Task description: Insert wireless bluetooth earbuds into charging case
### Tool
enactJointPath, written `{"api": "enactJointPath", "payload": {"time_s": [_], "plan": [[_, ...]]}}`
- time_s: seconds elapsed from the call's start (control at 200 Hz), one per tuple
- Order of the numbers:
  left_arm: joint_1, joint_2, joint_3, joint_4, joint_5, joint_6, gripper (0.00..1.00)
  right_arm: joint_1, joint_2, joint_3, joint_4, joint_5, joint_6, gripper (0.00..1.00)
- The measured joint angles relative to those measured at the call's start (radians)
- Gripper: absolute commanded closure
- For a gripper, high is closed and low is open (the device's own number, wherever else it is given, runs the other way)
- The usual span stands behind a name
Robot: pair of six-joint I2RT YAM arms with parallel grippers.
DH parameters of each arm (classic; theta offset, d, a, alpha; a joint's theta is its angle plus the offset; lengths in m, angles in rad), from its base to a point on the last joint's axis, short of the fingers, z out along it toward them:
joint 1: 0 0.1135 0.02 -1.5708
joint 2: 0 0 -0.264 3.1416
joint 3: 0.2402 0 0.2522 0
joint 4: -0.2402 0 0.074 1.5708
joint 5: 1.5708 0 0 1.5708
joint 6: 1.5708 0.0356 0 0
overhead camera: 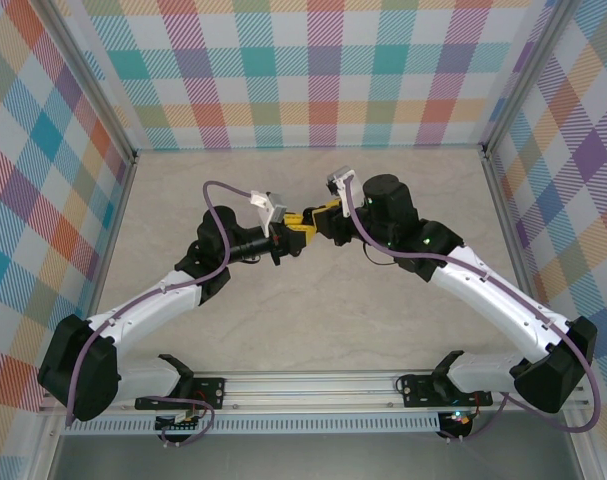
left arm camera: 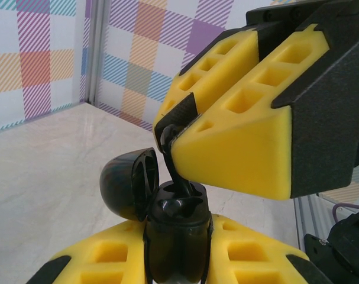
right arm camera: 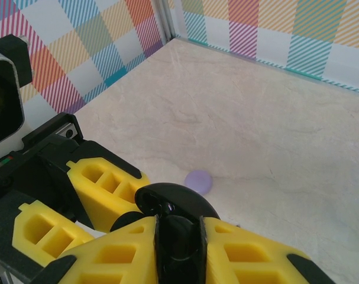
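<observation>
Left hand (left arm camera: 178,260) is clenched on the lower body of the charging case (left arm camera: 178,234); case upright, lid (left arm camera: 123,186) flipped open to the left. Just above the case, a black earbud (left arm camera: 174,155) is pinched by its upper end in the right hand (left arm camera: 173,127), between the yellow pads (left arm camera: 238,160). Its stem points down, at or just inside the case well; can't tell if it is seated. Handling, as a guess: the earbud is tiny, light, rigid glossy plastic, likely slippery and easy to pop out of the pads, so hold the upper end and leave the stem free. The case is small, hard and smooth, hinge probably the weak spot; grip the body sides, clear of the lid. A lilac disc (right arm camera: 198,180) lies on the counter (right arm camera: 274,130), apart from both hands. No brand, label or readable writing anywhere.
</observation>
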Motion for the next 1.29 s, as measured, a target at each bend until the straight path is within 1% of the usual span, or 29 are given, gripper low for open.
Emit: {"api": "enactJointPath", "payload": {"time_s": [0.435,0.93,1.295], "plan": [[0.0,0.005,0.002,-0.003,-0.004,-0.008,0.99,0.0,0.0,0.0,0.0,-0.001,0.001,0.76],[0.0,0.01,0.004,-0.004,-0.05,-0.012,1.0,0.005,0.013,0.003,-0.006,-0.002,0.004,0.76],[0.0,0.011,0.004,0.01,-0.055,-0.031,1.0,0.005,0.028,0.023,-0.041,-0.016,0.006,0.7]]}}
